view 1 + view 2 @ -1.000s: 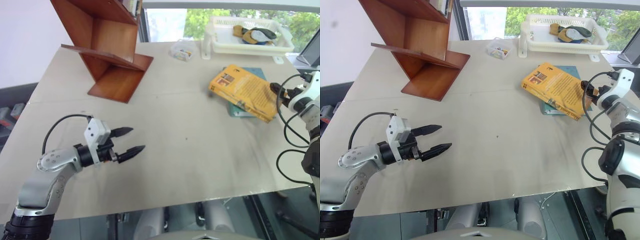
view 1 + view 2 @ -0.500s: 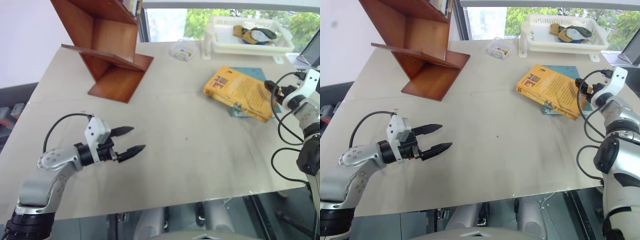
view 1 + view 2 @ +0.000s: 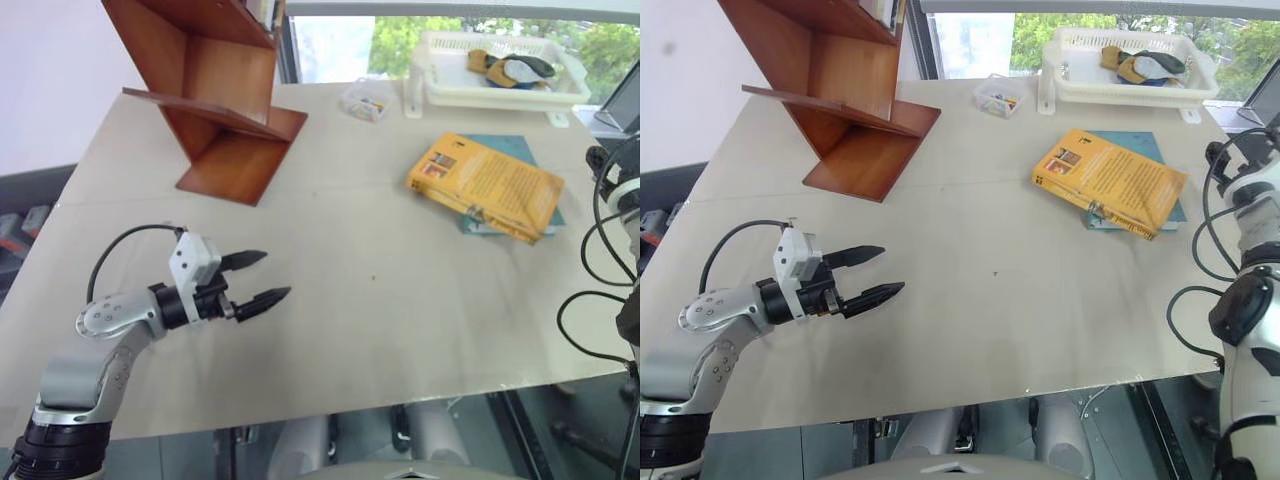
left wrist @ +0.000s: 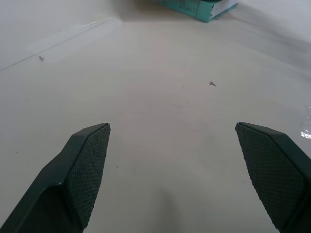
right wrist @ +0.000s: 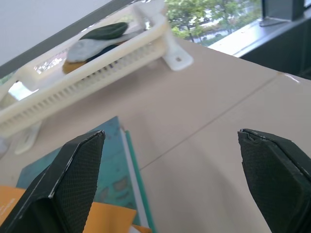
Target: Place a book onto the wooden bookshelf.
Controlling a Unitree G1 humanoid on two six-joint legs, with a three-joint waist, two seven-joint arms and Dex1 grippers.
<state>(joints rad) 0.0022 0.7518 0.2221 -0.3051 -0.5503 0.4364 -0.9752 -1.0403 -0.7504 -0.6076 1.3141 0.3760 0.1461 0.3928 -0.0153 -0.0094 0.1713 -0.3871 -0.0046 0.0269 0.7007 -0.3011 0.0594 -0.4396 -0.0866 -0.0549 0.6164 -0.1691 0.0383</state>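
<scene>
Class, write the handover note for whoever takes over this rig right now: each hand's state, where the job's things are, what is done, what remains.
Left hand: open, empty, above the table near its left front.
Right hand: open, empty, at the table's right edge beside the books.
The orange book lies flat on a teal book, right of centre, ungripped.
The wooden bookshelf stands at the far left corner.
Done: nothing; the book is not yet picked up.
Left: grasp the orange book, carry it across, set it on the bookshelf.

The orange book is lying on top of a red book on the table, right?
Not quite. The orange book lies on a teal-green book, not a red one. The right eye view shows the teal cover poking out underneath. It is on the table.
</scene>
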